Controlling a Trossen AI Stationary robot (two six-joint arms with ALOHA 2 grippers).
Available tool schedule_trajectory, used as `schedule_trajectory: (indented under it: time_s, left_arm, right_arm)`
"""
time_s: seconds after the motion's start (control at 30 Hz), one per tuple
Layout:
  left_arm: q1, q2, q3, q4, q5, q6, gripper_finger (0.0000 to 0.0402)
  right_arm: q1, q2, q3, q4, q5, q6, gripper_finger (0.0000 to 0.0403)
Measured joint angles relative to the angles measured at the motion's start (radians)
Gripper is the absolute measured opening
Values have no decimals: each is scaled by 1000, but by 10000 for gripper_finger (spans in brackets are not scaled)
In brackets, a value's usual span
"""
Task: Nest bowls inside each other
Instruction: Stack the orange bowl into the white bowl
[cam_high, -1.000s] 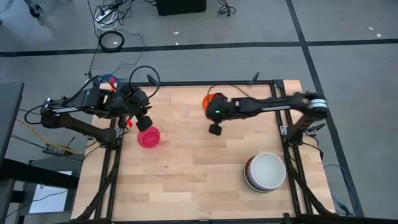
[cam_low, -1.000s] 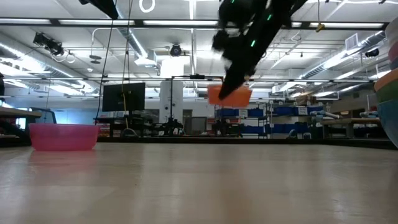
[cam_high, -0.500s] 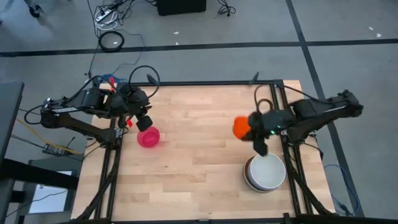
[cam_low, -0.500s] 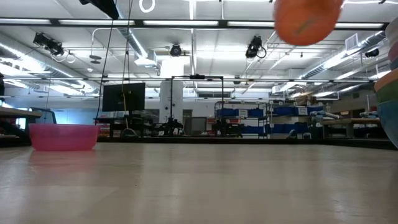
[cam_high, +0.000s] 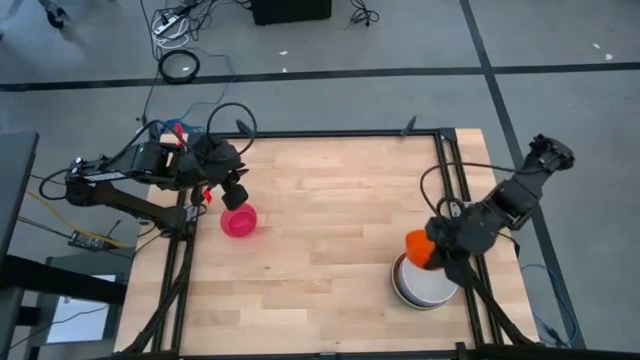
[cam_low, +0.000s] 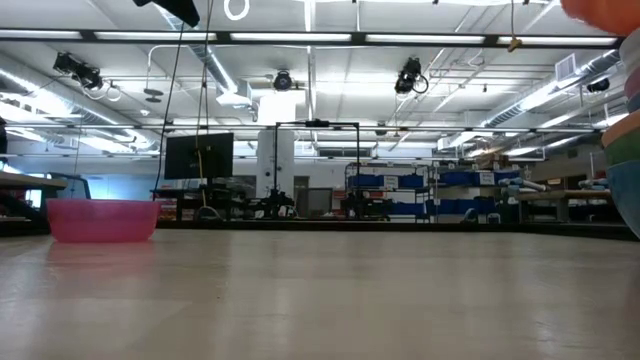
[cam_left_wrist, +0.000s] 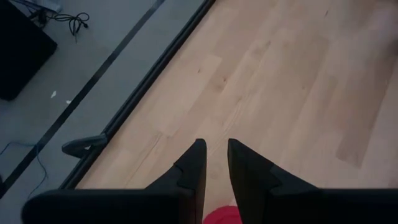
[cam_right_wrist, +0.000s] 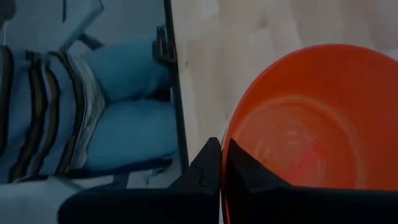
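An orange-red bowl (cam_high: 419, 249) hangs in the air over the far-left rim of a stack of bowls (cam_high: 425, 287) with a white one on top, at the table's near right. My right gripper (cam_high: 441, 252) is shut on it. In the low view the orange-red bowl (cam_low: 603, 12) shows at the top right, above the stack (cam_low: 627, 160). A pink bowl (cam_high: 239, 222) stands upright on its base at the far left. My left gripper (cam_high: 233, 192) hovers just beyond it, slightly open with nothing between its fingers (cam_left_wrist: 198, 167). My right gripper pinches the orange-red bowl's rim (cam_right_wrist: 226, 144), one finger inside the bowl (cam_right_wrist: 249, 177) and one outside (cam_right_wrist: 207, 165). The fingers slant down from the table's right side. The bowl is lifted clear of the table, and its inside faces the wrist camera.
A black frame (cam_high: 446, 165) runs along the table's edges. A seated person's legs in blue trousers and a striped cloth (cam_right_wrist: 118, 118) show beyond the table's edge in the right wrist view. Bare wood (cam_high: 330, 230) lies between the pink bowl and the stack.
My right gripper has carried the orange-red bowl from the far middle of the table toward the near right, rising and turning on the way, until it hangs over the stack. My left gripper and the pink bowl have kept still.
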Motion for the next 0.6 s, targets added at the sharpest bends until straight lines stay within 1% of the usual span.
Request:
schedule_trajectory:
  time_s: [0.2,0.3,0.43,0.5,0.6]
  left_arm:
    - [0,0,0,32,0,-6,74]
    - [0,0,0,54,4,-3,74]
    - [0,7,0,51,12,-3,74]
    - [0,8,0,51,12,-4,74]
    - [0,6,0,50,17,-4,74]
  right_arm:
    - [86,1,0,-9,-5,114,0]
    - [107,7,0,-32,-9,177,0]
    - [117,27,0,-51,2,214,1]
    - [118,39,0,-44,5,221,6]
    - [118,60,0,-32,4,237,28]
